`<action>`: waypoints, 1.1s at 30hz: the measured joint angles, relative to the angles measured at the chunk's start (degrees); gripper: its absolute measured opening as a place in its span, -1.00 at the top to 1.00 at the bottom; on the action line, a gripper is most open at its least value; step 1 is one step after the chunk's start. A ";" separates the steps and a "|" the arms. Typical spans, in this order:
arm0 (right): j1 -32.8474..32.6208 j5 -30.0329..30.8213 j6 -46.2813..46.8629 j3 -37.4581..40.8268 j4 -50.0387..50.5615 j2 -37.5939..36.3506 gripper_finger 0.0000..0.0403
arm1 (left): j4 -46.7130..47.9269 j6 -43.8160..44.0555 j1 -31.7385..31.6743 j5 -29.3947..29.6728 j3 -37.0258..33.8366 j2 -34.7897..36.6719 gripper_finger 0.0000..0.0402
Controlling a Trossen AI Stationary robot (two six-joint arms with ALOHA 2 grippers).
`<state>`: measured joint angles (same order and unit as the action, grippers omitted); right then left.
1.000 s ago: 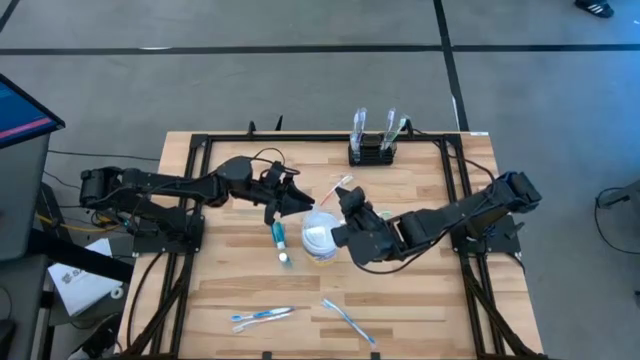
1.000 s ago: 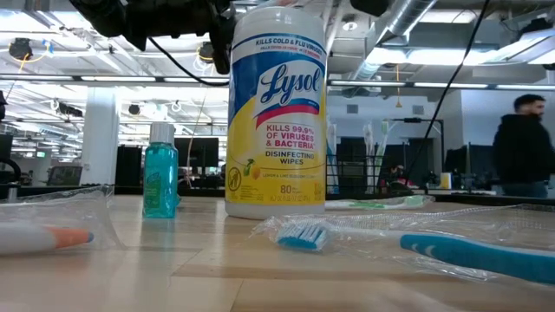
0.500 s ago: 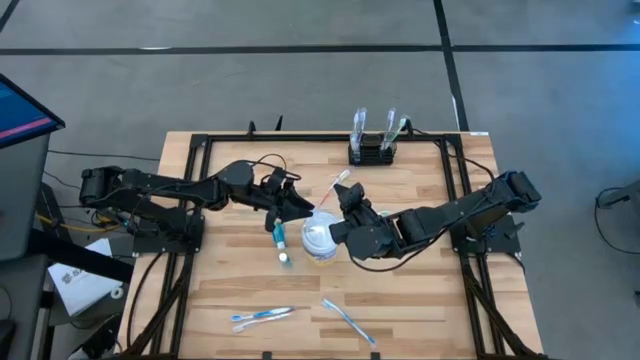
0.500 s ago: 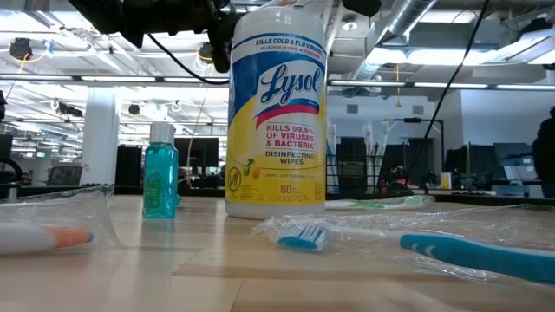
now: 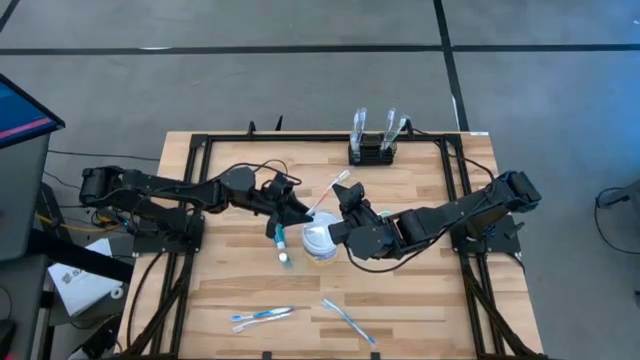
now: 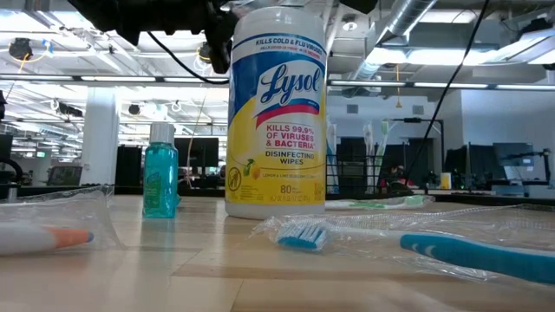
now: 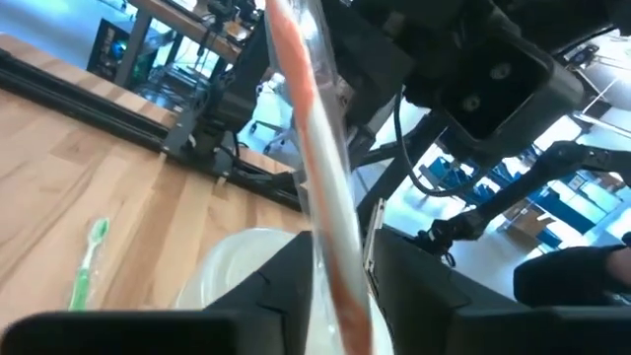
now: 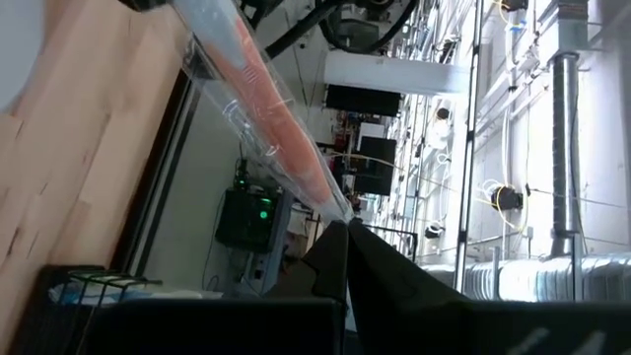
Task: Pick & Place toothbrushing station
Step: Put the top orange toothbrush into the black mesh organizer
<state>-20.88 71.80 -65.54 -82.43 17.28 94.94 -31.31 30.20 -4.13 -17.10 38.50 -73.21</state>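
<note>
Hard to see from above: the fingers of both grippers, dark on dark. Cut off in the low view: both arms, only black bits along the top edge.

Left gripper [image 5: 298, 210] near the middle of the table [image 5: 420, 300], just beside the white tub [image 5: 318, 240]. In its wrist view, fingers [image 7: 286, 271] closing on both sides of a wrapped orange toothbrush [image 7: 320, 177], not yet clamped on it.

Right gripper [image 5: 344, 192] just past the tub on the far side, fingers squeezed together to a point [image 8: 340, 232]. End of the clear wrap right at that tip. Pinched or only touching: cannot tell.

Black rack [image 5: 372, 153] at the far edge of the table, standing up, well apart from both grippers. Three toothbrushes [image 5: 389, 122] standing in it. Slots too small to make out.

Easy to read on the tub in the low view [image 6: 276, 113]: "Lysol", "KILLS COLD & FLU VIRUSES", "KILLS 99.9% OF VIRUSES & BACTERIA", "DISINFECTING WIPES", "80". Small print under that too tiny to read.

One teal bottle [image 6: 160, 180] with a clear cap, upright beside the tub, no words to read.

Two wrapped bundles on the near side: one on the left [image 5: 262, 316], one blue brush [image 5: 348, 320] on the right. One brush or two in the left wrap: hard to tell. One green toothbrush [image 7: 89, 261] flat on the wood past the tub.
</note>
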 joint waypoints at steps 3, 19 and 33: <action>-0.11 -0.02 0.00 0.00 -0.01 0.00 1.00 | 1.58 -0.81 0.01 0.02 0.00 -0.01 0.72; -2.10 -1.06 8.26 0.00 0.26 -0.02 1.00 | 2.43 -4.84 0.03 1.60 0.00 -0.07 0.93; -5.49 -2.16 15.56 0.06 1.50 -0.94 0.94 | 1.73 -6.42 -1.91 3.43 0.00 1.29 0.93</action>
<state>-26.37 69.64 -49.98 -82.37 18.78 93.99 -29.58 23.78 -6.04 -13.67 38.50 -71.92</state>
